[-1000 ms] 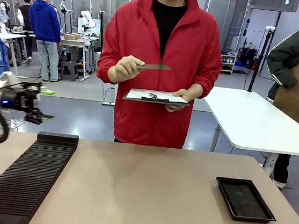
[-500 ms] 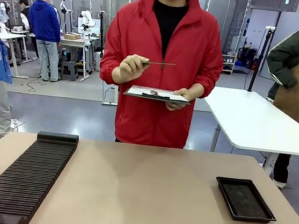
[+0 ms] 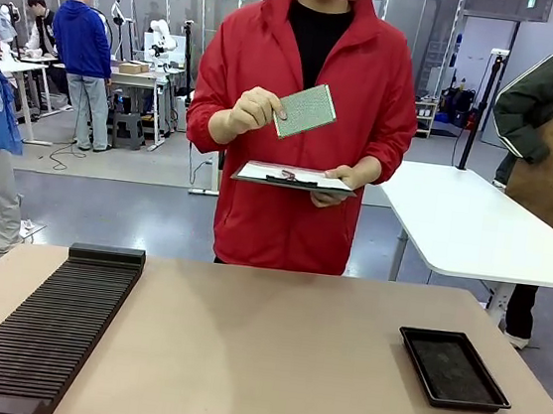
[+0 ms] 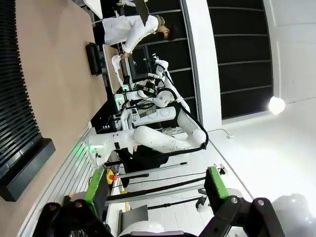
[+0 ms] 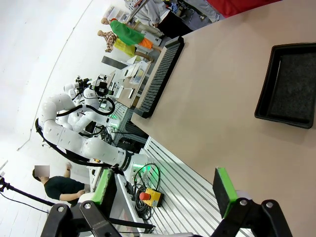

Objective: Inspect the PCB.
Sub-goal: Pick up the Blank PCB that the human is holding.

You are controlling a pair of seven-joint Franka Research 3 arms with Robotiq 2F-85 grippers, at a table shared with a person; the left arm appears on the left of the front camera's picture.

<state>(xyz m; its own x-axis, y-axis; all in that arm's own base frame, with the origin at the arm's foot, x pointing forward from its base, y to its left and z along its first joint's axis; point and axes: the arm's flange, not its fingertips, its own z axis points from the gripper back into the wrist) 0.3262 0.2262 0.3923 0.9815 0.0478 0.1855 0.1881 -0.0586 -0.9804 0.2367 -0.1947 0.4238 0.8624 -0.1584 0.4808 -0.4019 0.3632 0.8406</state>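
The worktop (image 3: 258, 365) lies between the robot and a person in a red jacket (image 3: 308, 61) standing at its far side. A long black slotted rack (image 3: 43, 330) sits along the robot's left, probably to keep boards upright and apart. A shallow black tray (image 3: 453, 367) waits on the right, near the edge, likely as a drop-off spot. The person holds a clipboard (image 3: 295, 177) flat at waist height on one hand (image 3: 336, 181), seemingly so notes can be made. The other hand (image 3: 250, 112) pinches the green board (image 3: 304, 111) by one edge. The board is up at chest height above the clipboard, well clear of the worktop, and its dotted face is tilted toward the robot's side, which suits checking both faces. The left fingers (image 4: 96, 190) are spread wide with nothing between them, and the right fingers (image 5: 224, 190) are the same, pulled back on the robot's side of the worktop and leaving the inspection to the person.
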